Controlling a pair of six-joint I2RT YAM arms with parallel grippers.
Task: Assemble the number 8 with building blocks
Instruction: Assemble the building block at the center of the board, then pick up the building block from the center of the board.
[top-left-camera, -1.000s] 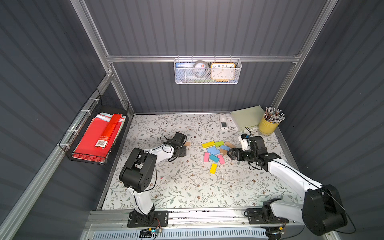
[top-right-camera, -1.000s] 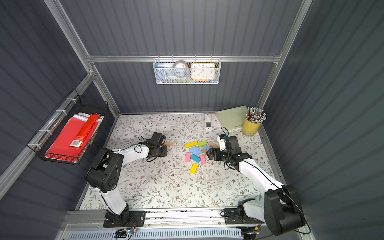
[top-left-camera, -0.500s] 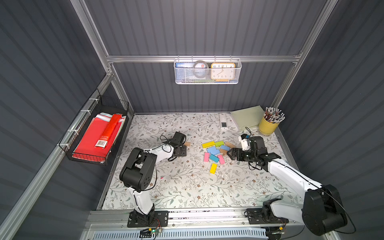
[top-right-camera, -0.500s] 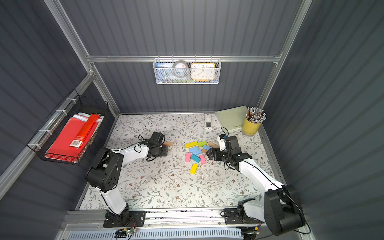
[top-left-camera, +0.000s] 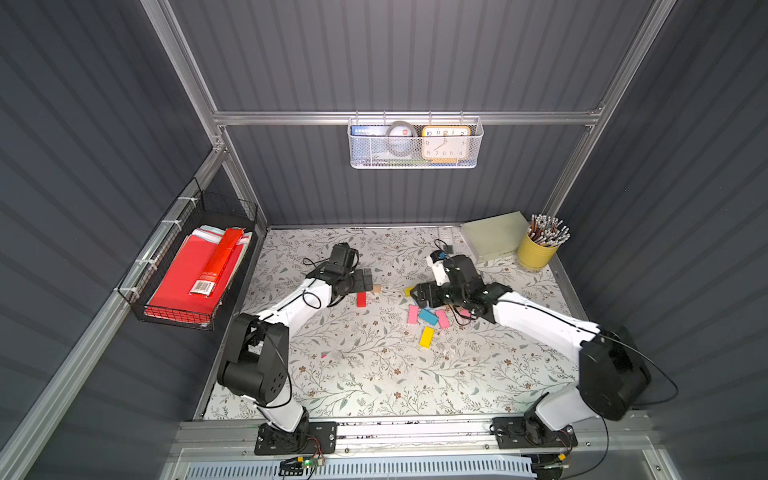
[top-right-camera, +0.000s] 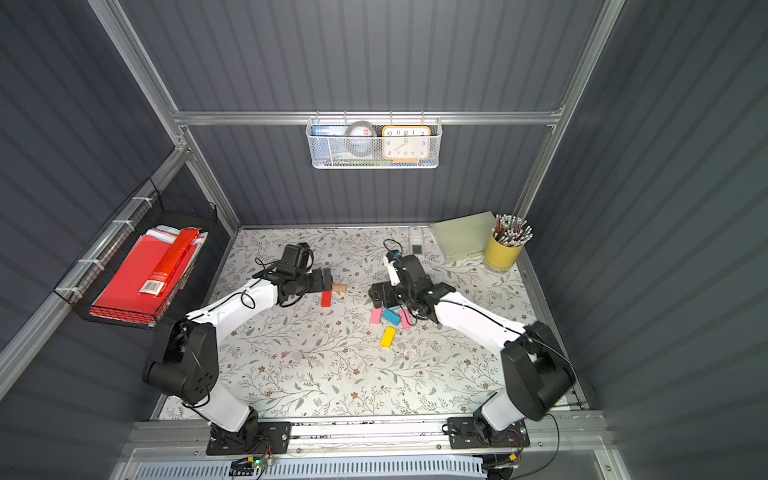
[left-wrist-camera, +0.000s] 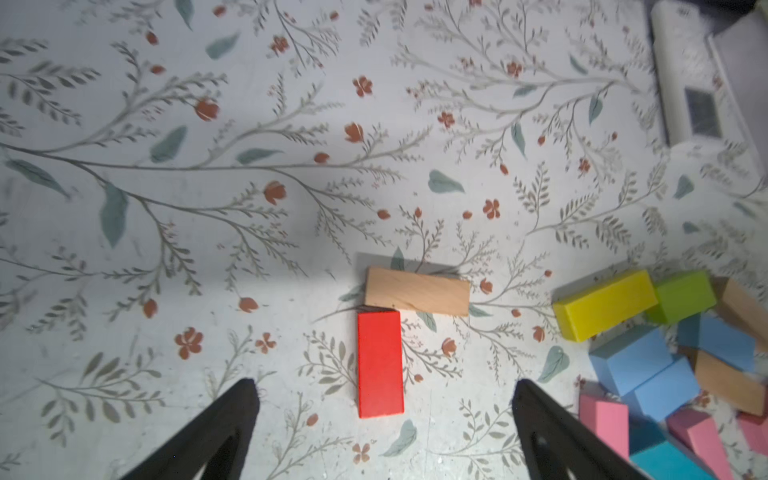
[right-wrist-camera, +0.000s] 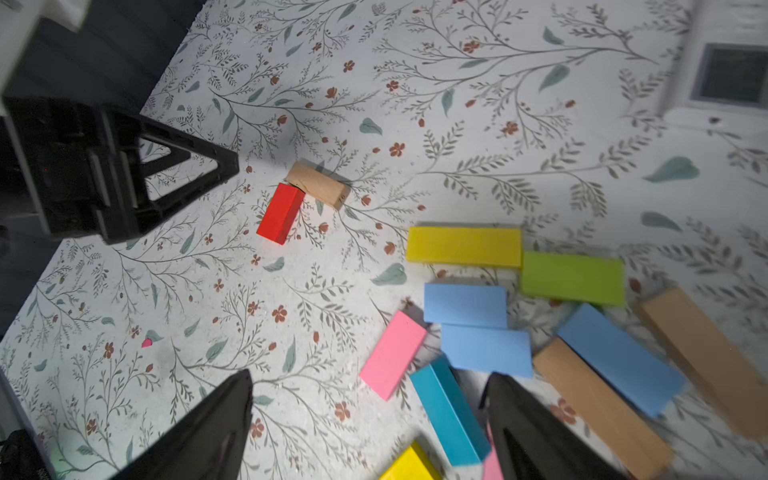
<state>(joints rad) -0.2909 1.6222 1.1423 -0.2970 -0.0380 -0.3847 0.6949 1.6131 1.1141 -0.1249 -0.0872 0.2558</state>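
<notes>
- Forming the start of the number 8 (right-wrist-camera: 300, 192), two of the building blocks (right-wrist-camera: 478, 345) are lying joined on the table (top-left-camera: 374, 374), between its centre and its back edge.
  - A tan block (left-wrist-camera: 417, 296) is lying crosswise.
  - A red block (left-wrist-camera: 380, 363) is lying at a right angle to it, one short end meeting the tan block's long side at its end.
- Judging from this layout, only one corner of one loop is taking shape. Most of the figure's segments are waiting to be placed.
- The left gripper (left-wrist-camera: 386, 388) is hovering over the red block, jaws standing wide apart, clear of the block on both sides and gripping nothing.
- The other blocks are lying unsorted near the table's centre, on the side toward its right edge.
  - A yellow block (right-wrist-camera: 463, 247) and a green block (right-wrist-camera: 572, 279) are lying nearly end to end.
  - Light blue blocks (right-wrist-camera: 465, 305), a pink block (right-wrist-camera: 392, 354), a teal block (right-wrist-camera: 449, 415) and further tan blocks (right-wrist-camera: 598, 399) are lying beside them, several touching or overlapping.
- A second yellow block (top-left-camera: 427, 336) is lying apart, on the front-edge side of the pile.
- The right gripper (right-wrist-camera: 370, 379) is hanging over the pile's edge, jaws spread wide and holding nothing. The pink and teal blocks are lying beneath it.
- Judged as remaining: picking single blocks out of the pile, carrying them to the red-and-tan corner, and squaring each one against its neighbours until both loops are closing.
</notes>
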